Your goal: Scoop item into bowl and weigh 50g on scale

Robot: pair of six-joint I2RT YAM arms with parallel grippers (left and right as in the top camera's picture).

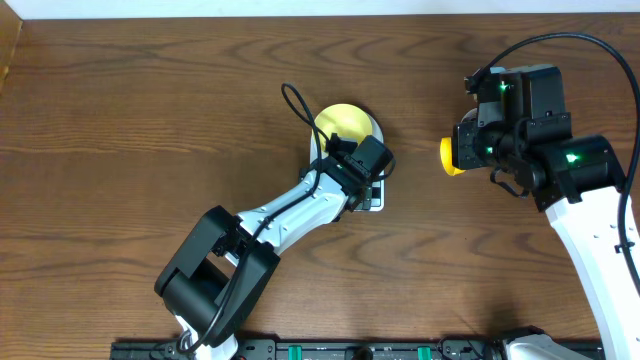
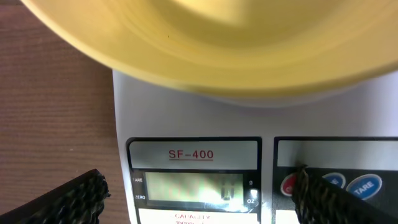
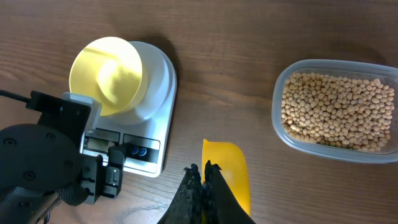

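The pale-yellow bowl [image 1: 343,123] stands on the white scale [image 1: 376,203] and looks empty in the right wrist view [image 3: 107,73]. My left gripper [image 1: 368,172] is open low over the scale's front edge. In the left wrist view its fingers [image 2: 199,198] straddle the display [image 2: 193,188], and the right fingertip is at the red button. My right gripper [image 3: 203,172] is shut on the handle of an empty yellow scoop [image 3: 227,169], held above the table right of the scale [image 3: 159,79]. The tan beans [image 3: 339,111] fill a clear container.
The clear plastic container [image 3: 281,134] sits right of the scoop; in the overhead view the right arm [image 1: 520,120] hides it. The left arm's cable [image 1: 295,100] loops beside the bowl. The scoop [image 1: 450,156] shows at the right arm's left side.
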